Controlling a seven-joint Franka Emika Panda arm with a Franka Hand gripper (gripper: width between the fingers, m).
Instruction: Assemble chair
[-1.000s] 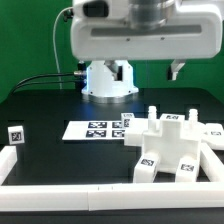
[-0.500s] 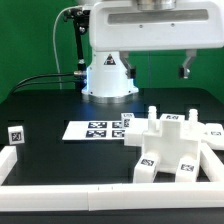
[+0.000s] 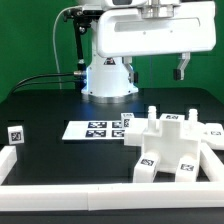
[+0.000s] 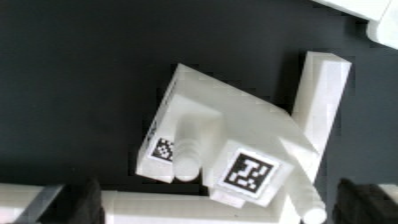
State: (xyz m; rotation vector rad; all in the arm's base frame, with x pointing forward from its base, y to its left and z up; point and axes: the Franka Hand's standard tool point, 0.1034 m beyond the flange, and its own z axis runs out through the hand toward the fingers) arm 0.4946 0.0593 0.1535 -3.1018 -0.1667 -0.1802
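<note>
While the tool (image 4: 222, 205) hangs above it with fingers spread wide and gripping nothing, the chair (image 3: 168, 146) sits as a cluster of white tagged parts on the black surface (image 3: 50, 105) at the exterior view's right, near the border rail (image 3: 70, 198). The marker board (image 3: 98, 128) lies just beside the cluster, and one loose tagged piece (image 3: 16, 133) stands well apart at the exterior view's left.

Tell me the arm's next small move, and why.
Probably lower the gripper straight toward the chair with jaws open. It hangs high above the table, holding nothing, and the wrist view shows the chair's joined white parts right beneath it, out of reach from this height.
</note>
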